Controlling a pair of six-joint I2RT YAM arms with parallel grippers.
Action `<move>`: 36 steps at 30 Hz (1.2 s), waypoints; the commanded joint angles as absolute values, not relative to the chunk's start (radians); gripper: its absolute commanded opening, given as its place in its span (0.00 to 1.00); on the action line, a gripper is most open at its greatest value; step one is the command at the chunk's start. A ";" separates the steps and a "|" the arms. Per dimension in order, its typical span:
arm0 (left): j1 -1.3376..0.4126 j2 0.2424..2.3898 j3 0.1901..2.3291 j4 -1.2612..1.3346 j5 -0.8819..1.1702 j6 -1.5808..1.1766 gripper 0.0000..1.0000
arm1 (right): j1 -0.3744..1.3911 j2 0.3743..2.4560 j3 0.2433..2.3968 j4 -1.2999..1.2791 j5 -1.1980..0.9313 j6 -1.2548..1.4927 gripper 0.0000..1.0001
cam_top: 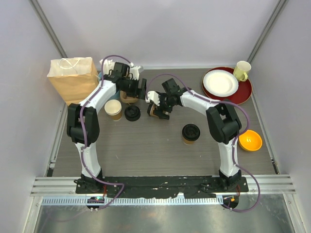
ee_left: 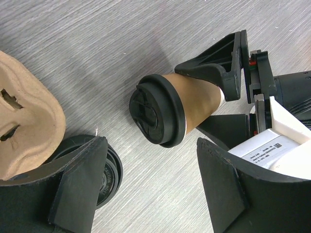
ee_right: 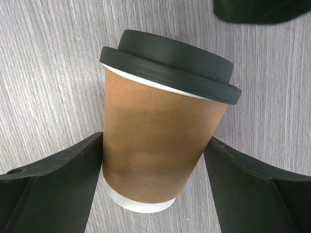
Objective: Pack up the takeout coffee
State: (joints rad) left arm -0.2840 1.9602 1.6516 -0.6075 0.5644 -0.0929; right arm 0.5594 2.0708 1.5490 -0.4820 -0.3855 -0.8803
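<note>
Top view: the right pincer [cam_top: 156, 110] has one lidded kraft cup [cam_top: 153, 110] between its fingers over the middle of the worktop [cam_top: 146, 155]. It is just right of the moulded pulp cup carrier [cam_top: 129, 99]. The left pincer [cam_top: 141, 92] hangs spread and empty beside that carrier. The coming move turns on this: the carrier lies to the cup's left, with a loose black lid [cam_top: 132, 113] near the way across. A second lidded cup [cam_top: 190, 133] stands well apart, nearer the right arm.

Left wrist view: the cup is tilted. Its long axis runs on from the right pincer's fingers, base toward the palm, and the glossy embossed lid faces this camera. The carrier looks rough, fibrous and softly dished.

Right wrist view: both matte black fingers [ee_right: 53, 184] lie against the smooth, tapered paper wall low down, pinching it, I judge. The worktop is brushed grey woodgrain.
</note>
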 commanded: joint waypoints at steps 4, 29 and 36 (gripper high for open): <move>-0.304 1.908 1.684 -0.676 0.673 -0.032 0.77 | 0.546 2.056 1.553 -0.430 -0.373 -0.772 0.80; -0.456 1.740 1.784 -0.818 0.487 0.373 0.93 | 0.503 1.609 0.999 0.405 -0.612 -0.344 0.59; -0.489 1.727 1.838 -0.864 0.485 0.414 0.94 | 0.520 1.566 0.971 0.443 -0.604 -0.325 0.59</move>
State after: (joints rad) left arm -0.4850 1.7603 1.7988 -0.8429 0.5278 0.3454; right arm 0.5098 1.6073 0.9775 0.3431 -0.5892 -0.3538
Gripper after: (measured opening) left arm 0.937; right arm 0.776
